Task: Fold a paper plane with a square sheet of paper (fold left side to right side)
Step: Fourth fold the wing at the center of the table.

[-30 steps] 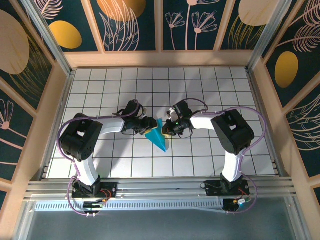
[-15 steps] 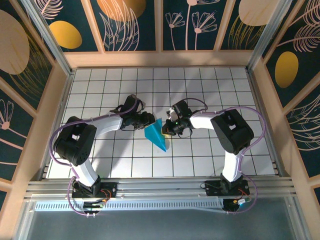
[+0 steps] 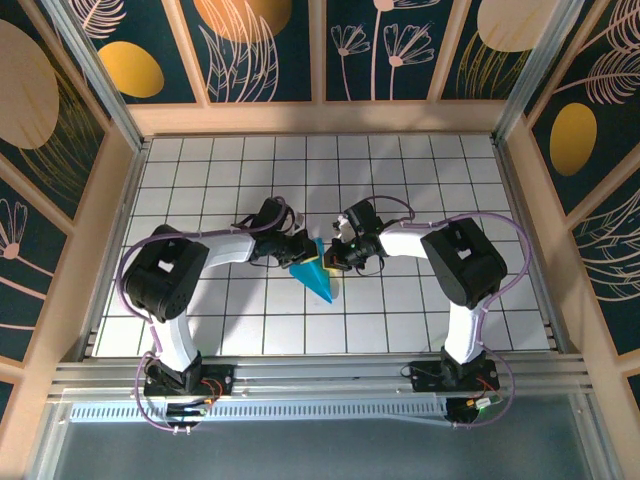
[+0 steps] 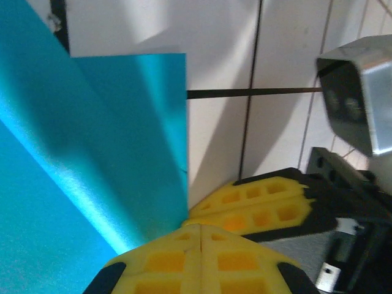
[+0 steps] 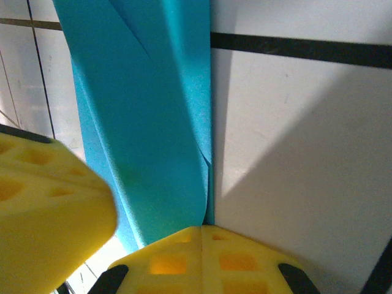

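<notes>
The paper plane [image 3: 318,278] is thin, matte cyan-blue paper folded into a narrow wedge that tapers to a sharp point at its near end. Its wide far end rests on the glossy white tiled table [image 3: 420,180]. From above, we see the left gripper [image 3: 304,251] at the plane's wide end on its left and the right gripper [image 3: 334,257] at the same end on its right, almost meeting.

The left wrist view adds detail. The yellow, grid-moulded jaws are pressed flat together with the plane's straight edge touching their tip, but we cannot tell whether paper is caught between them. The right wrist view shows a diagonal crease and layered flaps running into its own closed yellow jaws, which pinch the plane.
</notes>
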### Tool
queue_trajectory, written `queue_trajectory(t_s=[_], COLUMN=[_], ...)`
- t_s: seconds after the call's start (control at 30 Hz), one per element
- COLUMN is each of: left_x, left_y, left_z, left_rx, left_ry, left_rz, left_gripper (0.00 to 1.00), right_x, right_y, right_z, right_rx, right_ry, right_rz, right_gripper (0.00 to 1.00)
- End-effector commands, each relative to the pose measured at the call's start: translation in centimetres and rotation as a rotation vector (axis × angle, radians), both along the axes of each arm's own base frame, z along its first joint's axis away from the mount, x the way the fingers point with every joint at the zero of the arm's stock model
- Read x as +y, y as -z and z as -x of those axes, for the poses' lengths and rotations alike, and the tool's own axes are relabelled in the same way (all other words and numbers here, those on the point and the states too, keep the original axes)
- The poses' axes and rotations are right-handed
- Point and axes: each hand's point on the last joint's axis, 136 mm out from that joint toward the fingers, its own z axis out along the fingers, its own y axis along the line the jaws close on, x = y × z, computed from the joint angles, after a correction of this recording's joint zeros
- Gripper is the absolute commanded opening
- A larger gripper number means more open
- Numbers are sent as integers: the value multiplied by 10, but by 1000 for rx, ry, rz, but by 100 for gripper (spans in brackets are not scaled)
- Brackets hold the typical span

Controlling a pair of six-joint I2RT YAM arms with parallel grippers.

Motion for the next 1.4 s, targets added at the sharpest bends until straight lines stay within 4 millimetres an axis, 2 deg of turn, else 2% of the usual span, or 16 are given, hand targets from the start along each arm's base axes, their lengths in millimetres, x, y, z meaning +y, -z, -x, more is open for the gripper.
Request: queue_trajectory(t_s=[0.0,0.23,0.5,0.83,1.03,1.27,1.37], left_x=[4,16,25,34,41,44,45], left_y=[10,29,40,57,67,73,74], left_z=[0,6,10,19,24,27,27], left_rx=[6,26,34,68,88,101,101], left_ry=[6,-1,-14,-30,-40,-48,-50], left_rz=[-38,-119,-158,-196,-229,-238,-242], left_gripper=[5,4,3,2,1,0,0], right_x=[-26,-28,-29,-20,-8,3,-1], right_y=[42,45,47,36,9,-37,-52], right_z=[17,18,20,13,1,-19,-23], right_rx=[70,73,76,62,24,-42,-60], right_ry=[13,12,10,10,24,55,69], right_rz=[180,193,200,156,74,-72,-105], right_gripper=[0,0,0,0,0,18,24])
